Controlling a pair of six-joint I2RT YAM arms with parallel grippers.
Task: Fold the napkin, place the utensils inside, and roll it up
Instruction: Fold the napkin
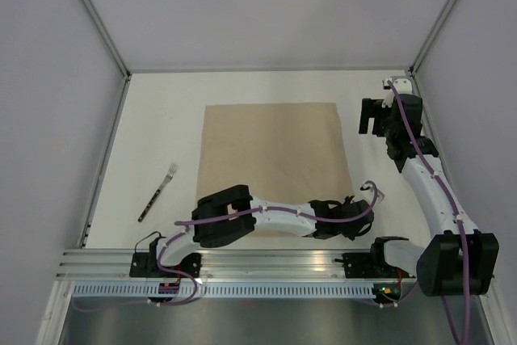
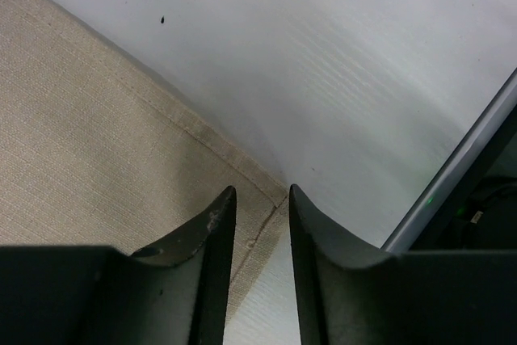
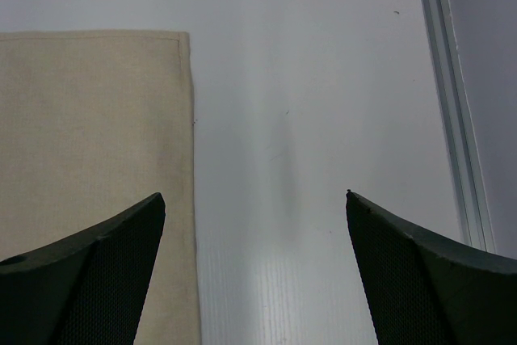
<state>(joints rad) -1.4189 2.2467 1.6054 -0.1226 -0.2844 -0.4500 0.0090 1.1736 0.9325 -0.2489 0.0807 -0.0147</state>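
Seen from above only: the whole napkin [image 1: 271, 163], spread flat in the middle of the white table [image 1: 161, 119], and one black fork [image 1: 158, 191] lying to its left, well apart from the cloth.

Also from above: left gripper [image 1: 361, 199] stretched low across the near edge, down by the napkin's near right corner. Too small there to tell how the pincer stands.

Up close in the left wrist view: left gripper [image 2: 260, 193] partly open, with only a thin gap between its two dark fingers [image 2: 212, 236]. Napkin [image 2: 97, 135] corner right at the gap, still flat on the table [image 2: 339, 62], not pinched. Stitched hem easy to see here, not from above.

From above again: right gripper [image 1: 373, 119] held near the far right side, just beside the napkin's right edge.

In the right wrist view: right gripper [image 3: 254, 195] wide open and holding nothing. Napkin [image 3: 89, 119] far right corner at the upper left, bare table [image 3: 307, 119] between the fingers, a metal rail [image 3: 452, 103] along the right.
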